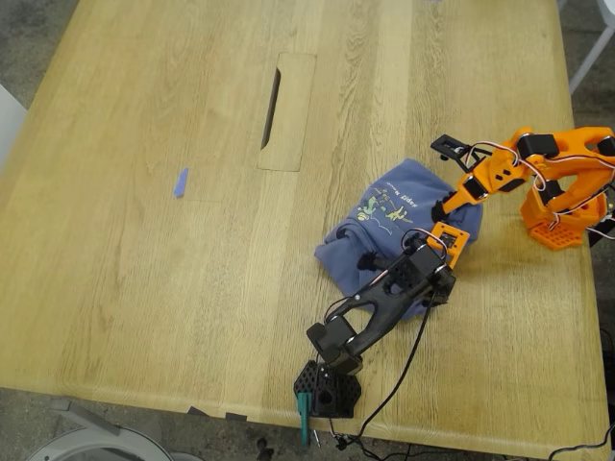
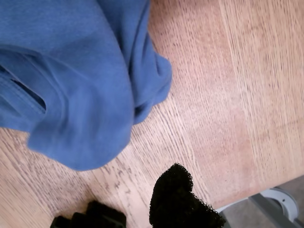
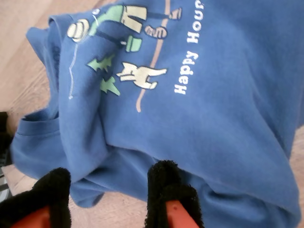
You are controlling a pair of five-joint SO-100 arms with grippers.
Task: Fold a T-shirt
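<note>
The T-shirt (image 1: 389, 230) is periwinkle blue and lies bunched in a heap on the wooden table (image 1: 144, 288), right of centre in the exterior view. Its print of green and yellow figures (image 3: 128, 71) faces up. My second gripper (image 1: 444, 248), on the orange arm, hangs over the heap's edge nearer the exterior view's right. It (image 3: 109, 199) is open, its black pads (image 3: 166, 190) just above a fold of cloth. My first gripper (image 1: 423, 283), on the black arm, sits at the heap's near edge. It (image 2: 128, 213) is open over bare wood beside the T-shirt (image 2: 80, 85).
A tiny blue scrap (image 1: 181, 182) lies on the table at the exterior view's left. A cable slot (image 1: 272, 108) is cut into the tabletop behind the shirt. The black arm's base (image 1: 327, 389) is clamped at the near edge, the orange base (image 1: 557, 226) at the exterior view's right edge.
</note>
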